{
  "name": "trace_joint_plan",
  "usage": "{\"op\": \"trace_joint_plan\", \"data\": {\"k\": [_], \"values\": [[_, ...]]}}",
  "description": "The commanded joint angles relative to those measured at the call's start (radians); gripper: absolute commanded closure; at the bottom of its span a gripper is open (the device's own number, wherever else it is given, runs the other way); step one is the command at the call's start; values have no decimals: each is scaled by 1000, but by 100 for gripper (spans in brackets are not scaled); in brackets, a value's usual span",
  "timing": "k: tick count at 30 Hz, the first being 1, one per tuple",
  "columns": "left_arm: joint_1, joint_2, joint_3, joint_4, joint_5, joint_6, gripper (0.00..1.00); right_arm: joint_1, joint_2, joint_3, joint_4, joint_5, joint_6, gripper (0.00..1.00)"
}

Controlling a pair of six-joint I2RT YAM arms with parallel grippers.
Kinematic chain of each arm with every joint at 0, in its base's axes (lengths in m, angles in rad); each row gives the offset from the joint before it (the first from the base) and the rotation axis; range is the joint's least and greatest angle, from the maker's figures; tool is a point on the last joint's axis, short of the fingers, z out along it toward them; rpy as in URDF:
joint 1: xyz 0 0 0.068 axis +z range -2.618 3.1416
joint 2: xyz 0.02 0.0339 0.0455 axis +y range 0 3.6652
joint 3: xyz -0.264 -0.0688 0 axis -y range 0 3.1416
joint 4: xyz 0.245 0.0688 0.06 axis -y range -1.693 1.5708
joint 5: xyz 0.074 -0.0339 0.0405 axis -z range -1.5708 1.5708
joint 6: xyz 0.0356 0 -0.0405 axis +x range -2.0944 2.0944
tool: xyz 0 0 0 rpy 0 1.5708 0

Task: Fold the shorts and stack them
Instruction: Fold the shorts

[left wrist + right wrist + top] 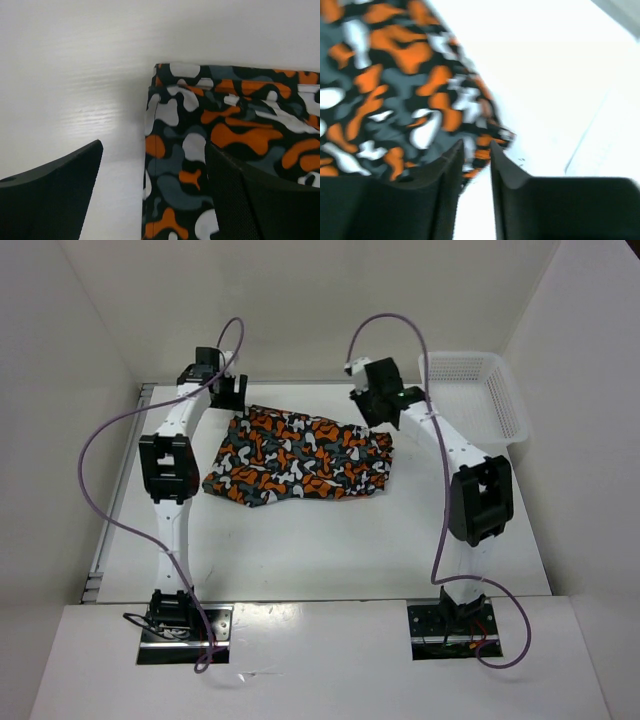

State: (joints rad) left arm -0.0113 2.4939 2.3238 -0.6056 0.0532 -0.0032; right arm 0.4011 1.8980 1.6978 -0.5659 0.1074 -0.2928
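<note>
The shorts (298, 456), printed in orange, white, grey and black blotches, lie spread flat on the middle of the white table. My left gripper (228, 392) hovers at their far left corner. In the left wrist view it (155, 150) is wide open, with the shorts' hemmed edge (165, 165) lying between the jaws. My right gripper (372, 405) is over the far right corner. In the right wrist view its jaws (477, 145) stand a narrow gap apart over the corner of the shorts (395, 85), holding nothing; that view is blurred.
A white mesh basket (470, 357) stands at the table's far right corner. White walls close in the table on the left, back and right. The arm bases sit at the near edge.
</note>
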Motion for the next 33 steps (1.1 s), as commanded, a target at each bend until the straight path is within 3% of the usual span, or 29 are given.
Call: {"op": "trace_joint_plan", "data": {"k": [1, 4, 5, 7, 11, 17, 20, 21, 23, 27, 33], "values": [[40, -226, -163, -29, 51, 3, 10, -109, 18, 7, -89, -92, 130, 65], [40, -323, -340, -40, 51, 3, 10, -136, 18, -52, -144, -136, 130, 55], [40, -345, -456, -40, 51, 3, 10, -148, 7, -84, -164, -185, 145, 36], [51, -395, -561, -40, 62, 3, 10, -186, -16, -139, -189, -244, 208, 22], [73, -435, -750, -31, 62, 3, 10, -263, -36, -295, -189, -429, 251, 17], [82, -444, -888, -22, 120, 3, 10, -263, 39, -317, -141, -505, 262, 17], [82, -454, -911, -22, 129, 3, 16, -263, 87, -326, -111, -505, 290, 29], [82, -454, -926, -22, 145, 3, 19, -263, 87, -326, -111, -515, 290, 37], [82, -443, -937, -31, 154, 3, 36, -263, 99, -345, -86, -537, 290, 48], [82, -422, -955, -42, 178, 3, 53, -263, 99, -368, -45, -641, 329, 53], [82, -421, -955, -51, 177, 3, 71, -254, 99, -386, 37, -670, 374, 89]]}}
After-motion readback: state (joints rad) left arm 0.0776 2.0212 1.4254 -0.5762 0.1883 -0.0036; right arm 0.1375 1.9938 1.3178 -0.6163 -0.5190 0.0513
